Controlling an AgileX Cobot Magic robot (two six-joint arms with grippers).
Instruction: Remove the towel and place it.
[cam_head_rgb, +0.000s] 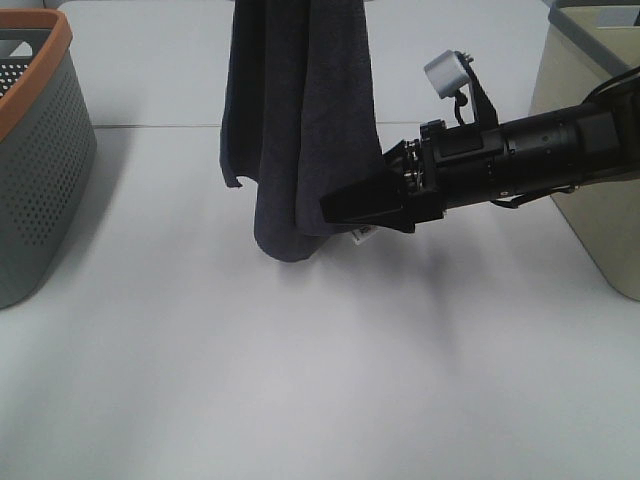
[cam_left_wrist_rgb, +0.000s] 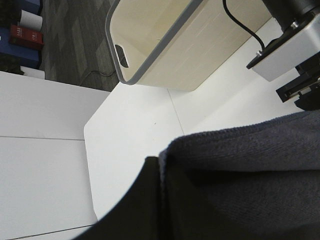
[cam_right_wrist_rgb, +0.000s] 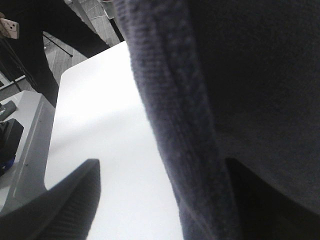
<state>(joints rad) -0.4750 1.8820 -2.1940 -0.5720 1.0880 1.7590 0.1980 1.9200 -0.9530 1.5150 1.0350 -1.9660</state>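
Note:
The towel (cam_head_rgb: 298, 120), dark charcoal-navy terry cloth, hangs folded from above the top edge of the exterior high view, its lower end just above the white table (cam_head_rgb: 300, 380). A small white tag (cam_head_rgb: 362, 235) shows at its lower right corner. My left gripper (cam_left_wrist_rgb: 160, 200) is out of the high view; in the left wrist view one dark finger (cam_left_wrist_rgb: 132, 212) lies against the towel (cam_left_wrist_rgb: 240, 175), apparently shut on it. My right gripper (cam_head_rgb: 345, 205) reaches in from the right at the towel's lower right edge. In the right wrist view its jaws stand apart with the towel's hem (cam_right_wrist_rgb: 185, 125) between them.
A grey perforated basket with an orange rim (cam_head_rgb: 40, 150) stands at the left edge. A beige basket with a grey rim (cam_head_rgb: 590, 150) stands at the right, also in the left wrist view (cam_left_wrist_rgb: 165, 45). Table seams run across the far side.

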